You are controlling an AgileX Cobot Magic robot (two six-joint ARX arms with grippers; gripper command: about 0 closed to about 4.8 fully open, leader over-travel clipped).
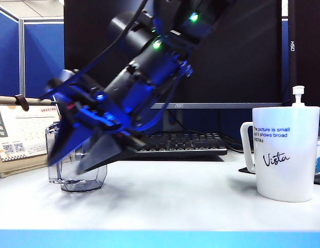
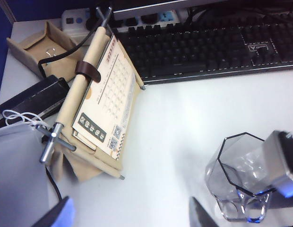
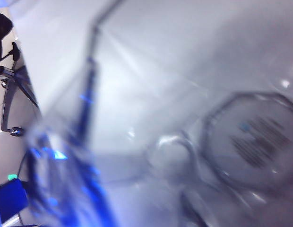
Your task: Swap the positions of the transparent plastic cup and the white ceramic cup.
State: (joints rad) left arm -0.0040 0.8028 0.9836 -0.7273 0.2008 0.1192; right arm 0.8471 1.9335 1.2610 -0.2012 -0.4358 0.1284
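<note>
- Right pincer [image 1: 93,147] straddles the transparent plastic cup [image 1: 80,173] on the table [image 1: 175,201]; whether it grips, I cannot tell.
- Left pincer [image 2: 132,215] hangs released near that cup.
- White ceramic cup [image 1: 284,152] stands well apart from it, bare tabletop between them.

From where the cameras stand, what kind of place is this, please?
Most likely an office desk. A black keyboard lies under a monitor, a desk calendar stands on the white table, and a blue partition rises behind it.

White ceramic cup [image 1: 286,155]: "Vista"; monitor [image 1: 227,51]: "AOC".
</note>
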